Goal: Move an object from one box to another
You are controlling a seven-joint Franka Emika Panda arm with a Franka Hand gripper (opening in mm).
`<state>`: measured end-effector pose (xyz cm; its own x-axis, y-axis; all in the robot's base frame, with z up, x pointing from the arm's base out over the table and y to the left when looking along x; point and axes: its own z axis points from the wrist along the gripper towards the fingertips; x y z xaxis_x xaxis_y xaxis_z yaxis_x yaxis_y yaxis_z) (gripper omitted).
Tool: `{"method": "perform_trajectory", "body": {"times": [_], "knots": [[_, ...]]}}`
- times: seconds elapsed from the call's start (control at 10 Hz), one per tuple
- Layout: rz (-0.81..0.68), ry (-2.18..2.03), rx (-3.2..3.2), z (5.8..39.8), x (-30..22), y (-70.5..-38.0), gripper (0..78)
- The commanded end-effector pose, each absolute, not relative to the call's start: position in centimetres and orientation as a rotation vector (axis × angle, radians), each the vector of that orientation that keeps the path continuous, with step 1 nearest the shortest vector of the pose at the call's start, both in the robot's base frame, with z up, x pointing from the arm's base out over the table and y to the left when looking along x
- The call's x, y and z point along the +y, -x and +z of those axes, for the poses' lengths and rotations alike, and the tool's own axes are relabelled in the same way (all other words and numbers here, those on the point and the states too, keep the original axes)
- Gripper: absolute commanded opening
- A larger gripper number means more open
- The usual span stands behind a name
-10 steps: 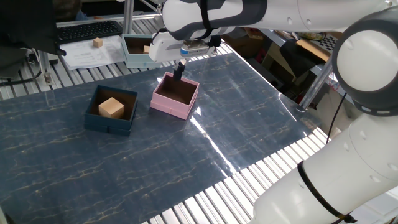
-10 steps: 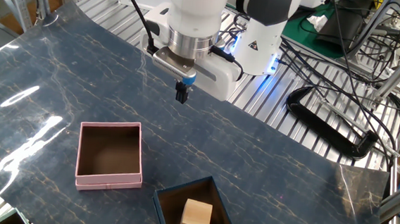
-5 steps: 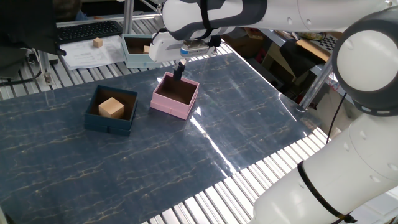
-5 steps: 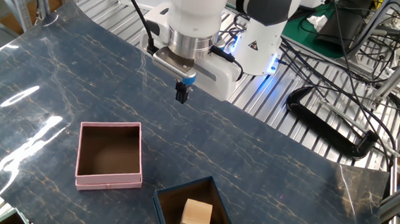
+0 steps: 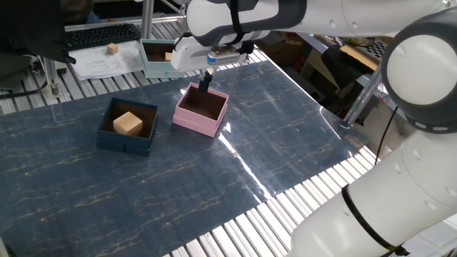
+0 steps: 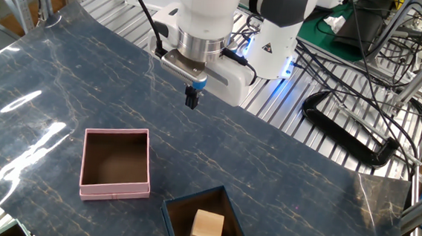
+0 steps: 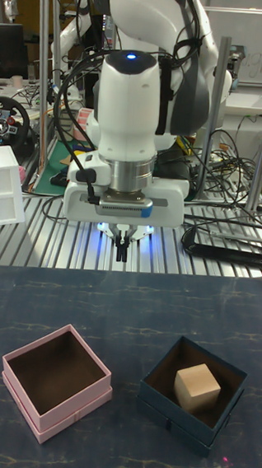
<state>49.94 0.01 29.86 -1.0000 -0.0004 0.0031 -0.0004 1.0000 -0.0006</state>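
A light tan wooden cube sits inside the dark navy box. The pink box stands beside it with nothing in its dark brown inside. My gripper hangs well above the mat, behind the pink box and apart from both boxes. Its black fingers are pressed together with nothing between them.
A light teal box with a small tan block stands on the slatted table behind the mat. Another small tan block lies on papers by a keyboard. Black cables lie right of the robot base.
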Motion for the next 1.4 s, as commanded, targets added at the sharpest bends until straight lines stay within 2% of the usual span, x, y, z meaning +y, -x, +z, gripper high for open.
{"method": "perform_trajectory", "body": {"times": [0.1,0.3,1.0,1.4], "knots": [[-0.094,0.511,-3.099,29.9,0.0,-49.9,0.0],[0.03,0.492,-3.111,29.9,0.0,-49.9,0.0],[-0.029,0.502,-3.099,29.9,0.6,-49.8,0.0],[-0.043,0.585,-3.077,30.5,3.7,-49.1,0.0]]}}
